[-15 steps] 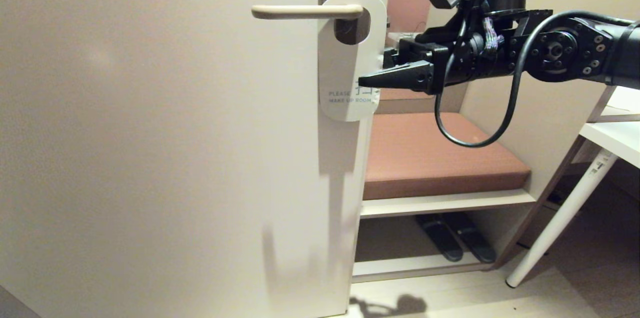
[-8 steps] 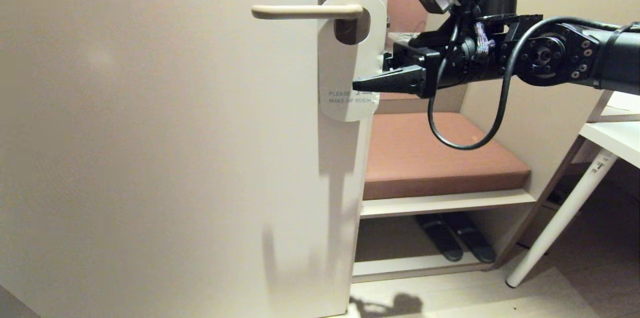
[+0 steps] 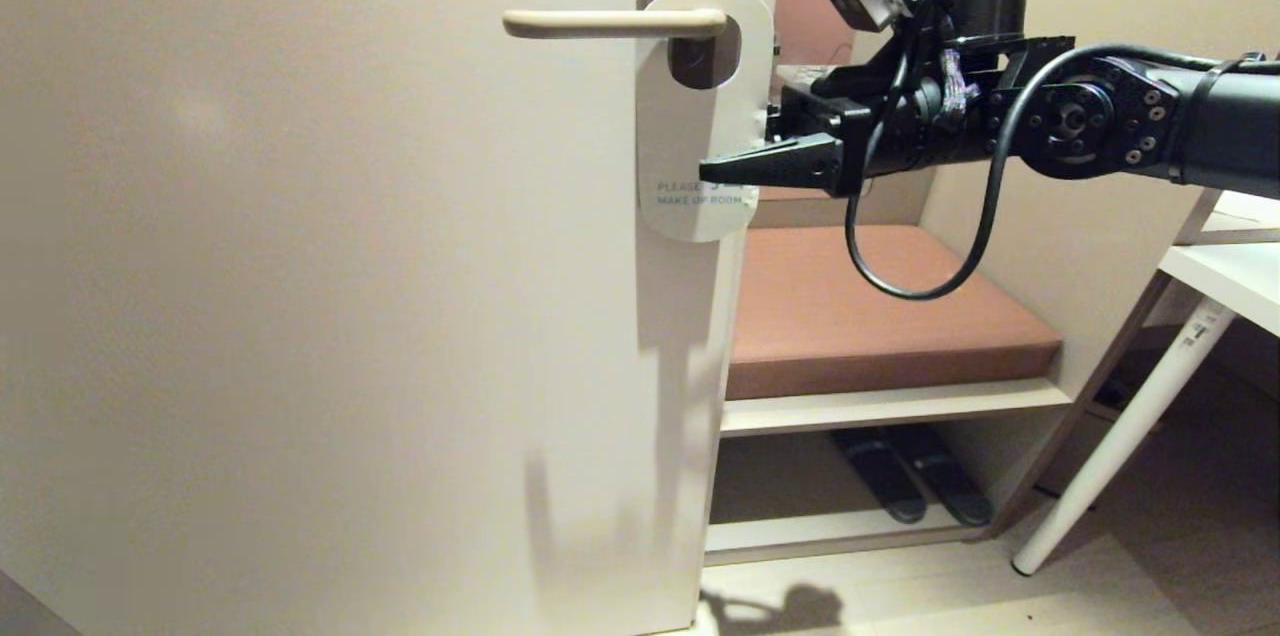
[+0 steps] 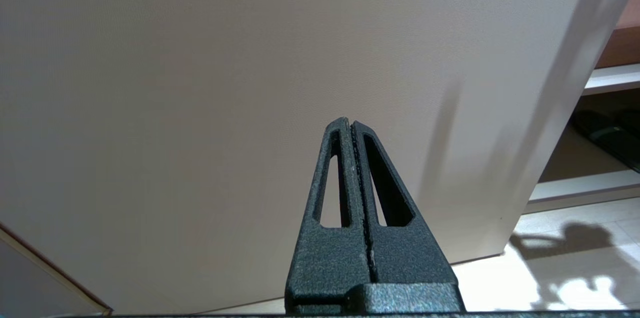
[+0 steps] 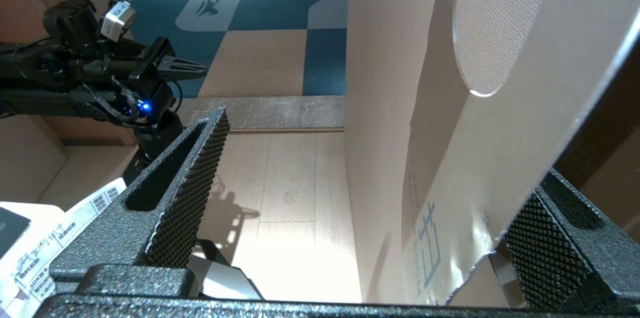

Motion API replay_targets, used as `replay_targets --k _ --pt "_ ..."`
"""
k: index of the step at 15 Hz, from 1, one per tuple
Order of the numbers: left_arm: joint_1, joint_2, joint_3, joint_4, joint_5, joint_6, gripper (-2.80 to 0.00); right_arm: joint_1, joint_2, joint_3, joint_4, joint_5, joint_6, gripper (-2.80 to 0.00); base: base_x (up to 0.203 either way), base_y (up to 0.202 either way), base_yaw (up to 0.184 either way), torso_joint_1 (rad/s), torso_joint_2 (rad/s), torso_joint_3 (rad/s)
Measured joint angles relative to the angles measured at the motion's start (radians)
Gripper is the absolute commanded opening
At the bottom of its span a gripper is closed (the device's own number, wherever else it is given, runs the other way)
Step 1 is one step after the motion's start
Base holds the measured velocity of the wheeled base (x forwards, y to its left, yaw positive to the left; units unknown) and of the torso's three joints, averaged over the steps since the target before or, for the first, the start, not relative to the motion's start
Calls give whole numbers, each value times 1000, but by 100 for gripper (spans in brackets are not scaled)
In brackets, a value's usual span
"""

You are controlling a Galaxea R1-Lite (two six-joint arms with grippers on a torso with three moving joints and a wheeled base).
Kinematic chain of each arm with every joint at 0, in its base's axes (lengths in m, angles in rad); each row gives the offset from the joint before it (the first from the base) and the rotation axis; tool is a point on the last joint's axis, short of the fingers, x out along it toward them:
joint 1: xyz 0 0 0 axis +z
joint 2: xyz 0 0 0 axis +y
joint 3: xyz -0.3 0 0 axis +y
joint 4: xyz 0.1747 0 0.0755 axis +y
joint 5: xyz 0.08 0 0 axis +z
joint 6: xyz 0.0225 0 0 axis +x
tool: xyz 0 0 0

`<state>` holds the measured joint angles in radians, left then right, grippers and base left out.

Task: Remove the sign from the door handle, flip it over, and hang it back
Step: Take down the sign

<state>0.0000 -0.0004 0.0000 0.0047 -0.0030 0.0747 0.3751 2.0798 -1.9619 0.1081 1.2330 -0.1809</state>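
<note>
Hanging on one door handle (image 3: 610,23), one sign (image 3: 700,116) — white face out, right tool (image 3: 735,156) spread wide around its edge

Beige door (image 3: 300,266); brown cushioned bench (image 3: 880,316) w/ shelf below; white table leg (image 3: 1120,436); pale floor (image 3: 950,596)

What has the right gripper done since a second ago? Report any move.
Yes. The right gripper has crept left and slightly down against the hanging sign, its near fingertip now just above the printed words, jaws open.
</note>
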Motion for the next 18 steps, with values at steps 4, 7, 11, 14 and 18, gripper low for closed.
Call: replay_targets --k 4,7,11,14,18 --pt "0 0 0 0 0 1 -280 -1 1 1 0 -2 0 -280 0 0 0 0 0 0" --pt "0 0 0 0 0 0 -280 -1 1 1 0 -2 0 -280 0 0 0 0 0 0" --pt "0 0 0 0 0 1 -280 -1 0 3 1 -3 -2 -280 0 0 0 0 0 0" --pt "0 0 0 0 0 0 -280 -1 -1 3 -1 -3 -4 -280 0 0 0 0 0 0" --pt "0 0 0 0 0 0 -280 -1 -1 9 -6 -6 -6 -280 0 0 0 0 0 0"
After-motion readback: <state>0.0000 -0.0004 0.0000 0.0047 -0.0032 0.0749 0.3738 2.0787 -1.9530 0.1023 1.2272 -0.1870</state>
